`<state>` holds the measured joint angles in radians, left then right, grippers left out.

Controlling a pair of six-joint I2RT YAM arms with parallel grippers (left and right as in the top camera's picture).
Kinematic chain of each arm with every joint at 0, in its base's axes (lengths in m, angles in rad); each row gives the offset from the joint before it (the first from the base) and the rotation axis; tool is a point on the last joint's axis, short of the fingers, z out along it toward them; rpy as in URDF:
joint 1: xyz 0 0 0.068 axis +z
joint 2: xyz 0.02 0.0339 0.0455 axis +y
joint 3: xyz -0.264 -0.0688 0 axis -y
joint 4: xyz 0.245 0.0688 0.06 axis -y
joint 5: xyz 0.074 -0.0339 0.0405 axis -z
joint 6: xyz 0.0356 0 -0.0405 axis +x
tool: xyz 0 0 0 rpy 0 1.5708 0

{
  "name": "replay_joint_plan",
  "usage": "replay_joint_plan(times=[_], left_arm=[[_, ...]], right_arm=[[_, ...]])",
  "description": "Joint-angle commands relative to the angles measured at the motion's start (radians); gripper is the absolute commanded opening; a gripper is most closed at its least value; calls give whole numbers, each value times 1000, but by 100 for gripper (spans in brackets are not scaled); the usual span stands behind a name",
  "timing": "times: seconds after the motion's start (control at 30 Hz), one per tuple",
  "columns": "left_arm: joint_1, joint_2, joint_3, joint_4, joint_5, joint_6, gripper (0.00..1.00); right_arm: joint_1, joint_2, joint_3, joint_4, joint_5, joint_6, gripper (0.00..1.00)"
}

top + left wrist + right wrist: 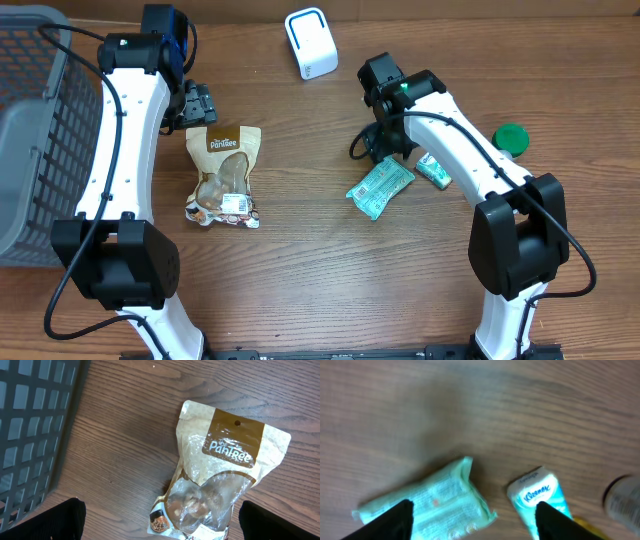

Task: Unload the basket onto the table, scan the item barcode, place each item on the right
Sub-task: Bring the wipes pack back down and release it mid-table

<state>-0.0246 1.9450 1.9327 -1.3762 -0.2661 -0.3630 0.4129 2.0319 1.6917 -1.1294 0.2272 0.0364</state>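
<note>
With left fingers and right fingers hanging open, empty: pinching the flat teal plastic packet edgewise would be keeping its barcode uncovered

We read "Pantree" in white letters on the brown label of the beige plastic snack pouch, which lies ahead of the left gripper, between its dark fingers. "Kleenex" stands in blue on the small mint-green tissue packet, just above one of the fingers of the right gripper. Fine print on the larger mint-green wrapped packet between those fingers is too blurred to read.
</note>
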Motion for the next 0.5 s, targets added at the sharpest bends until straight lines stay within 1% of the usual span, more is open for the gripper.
replay_joint_plan(times=[0.0,0.03,0.1,0.13,0.17,0.2,0.23,0.33,0.47], left_arm=[[-2,-10,18,0,-3,4,99],[-2,-10,18,0,-3,4,100],[-2,-10,18,0,-3,4,100],[-2,-10,18,0,-3,4,100],[-2,-10,18,0,-3,4,100],[-2,-10,18,0,-3,4,100],[-2,-10,18,0,-3,4,100],[-2,-10,18,0,-3,4,99],[-2,-10,18,0,-3,4,100]], right_arm=[[5,-8,-2,29,19,249,81],[8,-8,-2,34,-43,277,80],[8,-8,-2,37,-150,282,78],[8,-8,-4,40,-237,282,78],[8,-8,-4,42,-273,282,84],[8,-8,-4,51,-305,282,94],[8,-8,-4,61,-332,282,100],[8,-7,-4,74,-421,282,100],[8,-6,-5,78,-427,282,100]])
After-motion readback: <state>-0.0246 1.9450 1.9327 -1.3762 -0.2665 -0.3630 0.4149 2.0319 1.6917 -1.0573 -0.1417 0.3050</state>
